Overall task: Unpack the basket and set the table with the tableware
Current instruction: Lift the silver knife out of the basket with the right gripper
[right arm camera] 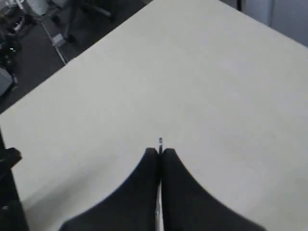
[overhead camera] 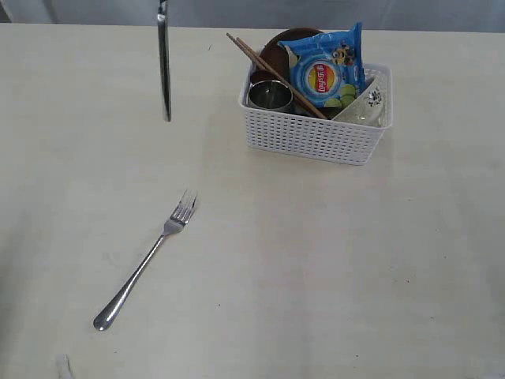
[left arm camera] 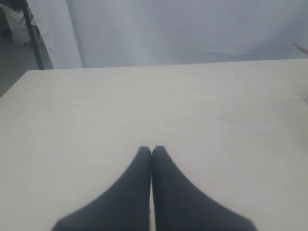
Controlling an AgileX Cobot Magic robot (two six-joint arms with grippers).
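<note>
Right gripper (right arm camera: 160, 151) has its fingers pressed together on a thin steel knife (overhead camera: 164, 71), whose edge shows as a sliver between the tips. In the exterior view the knife hangs upright, clear of the surface, at about 11 o'clock from the middle. Left gripper (left arm camera: 151, 150) is closed with nothing between its fingers, over a bare stretch of the table (overhead camera: 331, 260). The white basket (overhead camera: 308, 134) stands on the table at about 1 o'clock. Inside it, a blue chip bag (overhead camera: 327, 71) stands upright in the middle. A brown plate (overhead camera: 276, 51) stands on edge at its 11 o'clock corner, an off-white bowl (overhead camera: 367, 106) tilts at the 3 o'clock end, and a steel cup (overhead camera: 271, 96) sits at the 9 o'clock end. The fork (overhead camera: 146, 264) lies flat on the table at about 8 o'clock, well apart from the basket, with its tines toward 1 o'clock. Wooden chopsticks (overhead camera: 260, 59) slant across the basket, their ends sticking out toward 10 o'clock.
</note>
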